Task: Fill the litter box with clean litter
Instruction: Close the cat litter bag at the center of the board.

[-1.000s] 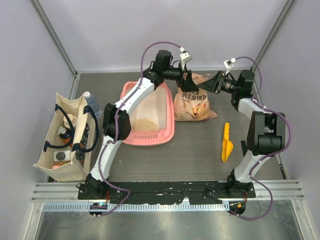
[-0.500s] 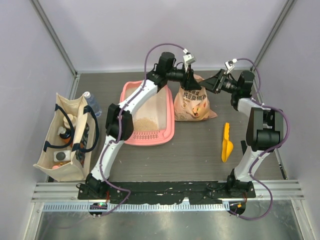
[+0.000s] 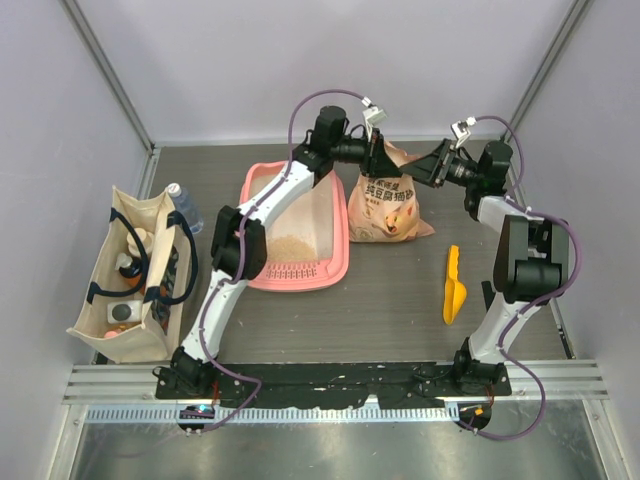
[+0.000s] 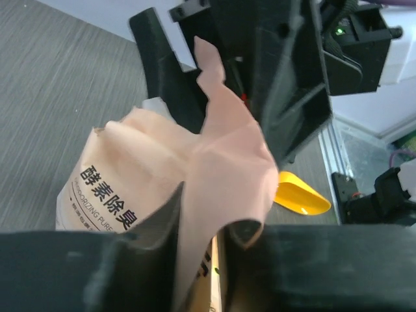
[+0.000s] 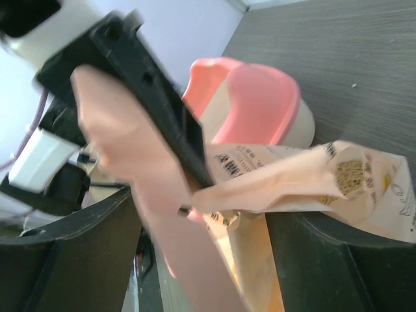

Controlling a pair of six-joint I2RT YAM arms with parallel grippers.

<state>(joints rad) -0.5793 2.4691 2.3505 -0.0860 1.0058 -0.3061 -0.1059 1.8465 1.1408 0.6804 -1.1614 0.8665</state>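
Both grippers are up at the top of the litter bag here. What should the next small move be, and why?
Probably close the right gripper on the top edge of the litter bag. Its fingers stand wide apart with the bag's film between them, while the left gripper pinches the opposite flap. The bag sits beside the litter box, so a two-sided hold seems needed before lifting and tipping it.

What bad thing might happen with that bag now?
The left gripper pinches only thin film at the top of the bag, so it might slip or tear. The right gripper is open around the other corner, so the bag may sag and spill beside the litter box.
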